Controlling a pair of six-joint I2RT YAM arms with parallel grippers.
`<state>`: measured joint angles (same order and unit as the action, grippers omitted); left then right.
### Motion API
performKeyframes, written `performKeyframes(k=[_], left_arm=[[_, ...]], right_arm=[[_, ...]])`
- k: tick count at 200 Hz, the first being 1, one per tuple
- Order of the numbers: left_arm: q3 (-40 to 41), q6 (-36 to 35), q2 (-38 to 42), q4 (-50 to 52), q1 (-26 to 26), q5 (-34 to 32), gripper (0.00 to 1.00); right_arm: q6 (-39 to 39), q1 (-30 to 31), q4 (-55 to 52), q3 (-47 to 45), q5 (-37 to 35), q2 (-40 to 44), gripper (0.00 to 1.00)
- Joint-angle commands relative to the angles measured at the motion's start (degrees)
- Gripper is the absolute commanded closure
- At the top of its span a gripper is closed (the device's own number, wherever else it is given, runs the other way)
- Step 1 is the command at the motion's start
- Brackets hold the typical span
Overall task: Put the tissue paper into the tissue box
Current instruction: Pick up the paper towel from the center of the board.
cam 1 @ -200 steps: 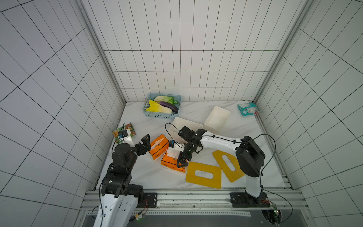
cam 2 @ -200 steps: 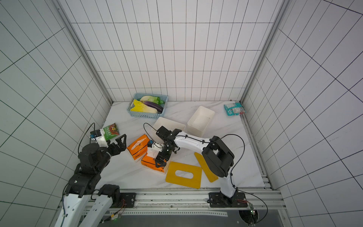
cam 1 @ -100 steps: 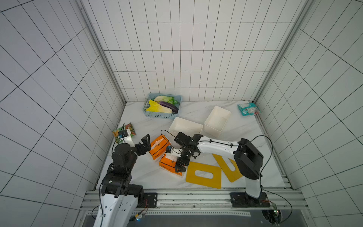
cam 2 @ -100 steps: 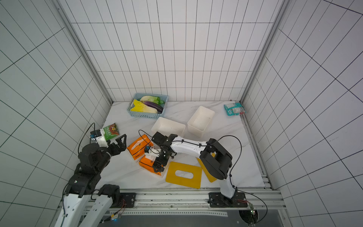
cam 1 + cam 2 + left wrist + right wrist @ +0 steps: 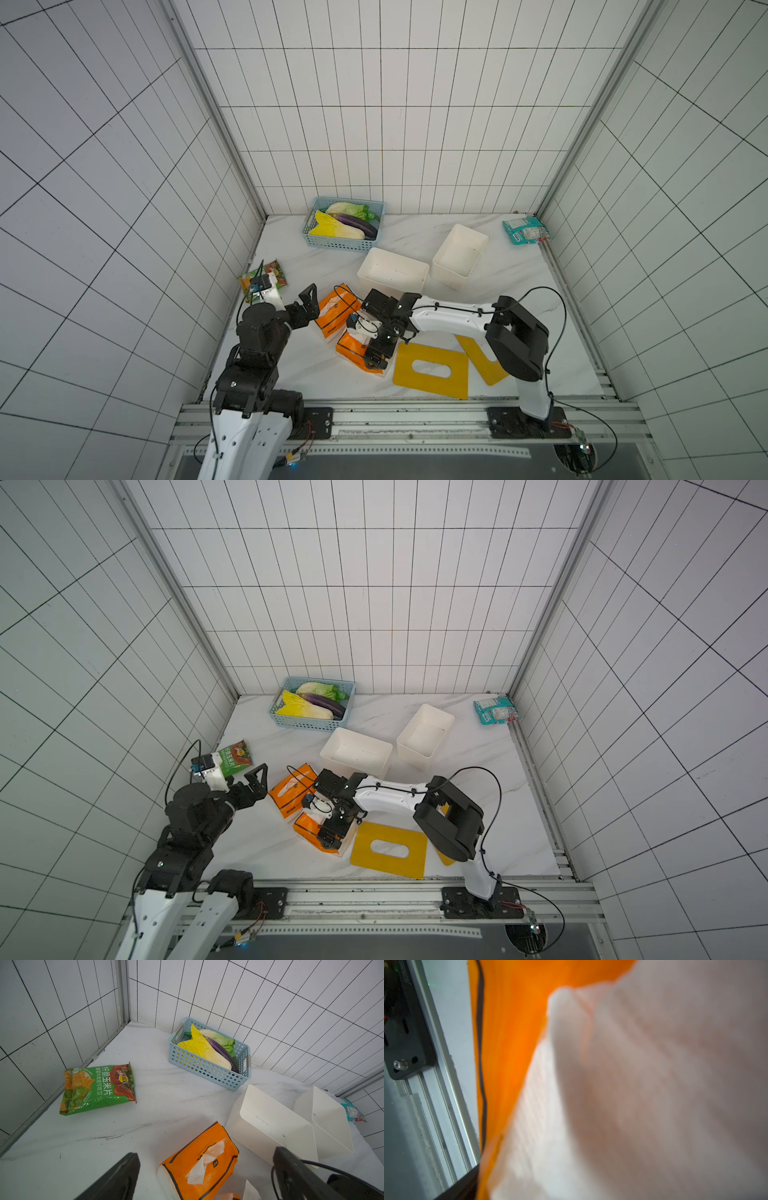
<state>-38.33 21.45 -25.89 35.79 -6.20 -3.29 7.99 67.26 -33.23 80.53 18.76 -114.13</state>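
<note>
right gripper (image 5: 379,359) is down on the front tissue pack (image 5: 351,349), near the desk's front edge, left of centre. Jaws spread wide, and I can't see a clamp on it. Pack's long axis runs roughly along that edge. The tissue box (image 5: 395,270) sits behind it, toward the back edge. Right arm is nearest. left gripper (image 5: 311,305) is released, hovering by the second pack (image 5: 334,309). Right wrist view shows mostly blurred tissue and orange wrap; the top views give the layout.

Soft even light, faint shadows. Top views sharp, edges bowed. My right wrist view: tissue pack (image 5: 512,1022) blurred.
</note>
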Motion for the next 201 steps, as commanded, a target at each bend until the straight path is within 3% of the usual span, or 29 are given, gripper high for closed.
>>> performKeyframes(k=[1,88,140,201], left_arm=[[0.62,-0.45,0.47,-0.81,0.22,0.47,0.02],[0.61,-0.5,0.49,-0.81,0.22,0.39,0.02],[0.6,-0.47,0.66,-0.85,0.22,0.31,0.01],[0.58,-0.46,1.11,-0.81,0.29,0.04,0.01]], right_arm=[[-1.88,0.75,0.54,-1.17,-2.03,-2.37,0.01],[-1.03,0.63,0.74,-0.36,-0.12,-3.41,0.0],[-0.97,-0.88,0.63,-0.24,2.66,-0.57,0.28],[0.55,-4.6,-1.31,-0.67,4.49,8.9,0.31]])
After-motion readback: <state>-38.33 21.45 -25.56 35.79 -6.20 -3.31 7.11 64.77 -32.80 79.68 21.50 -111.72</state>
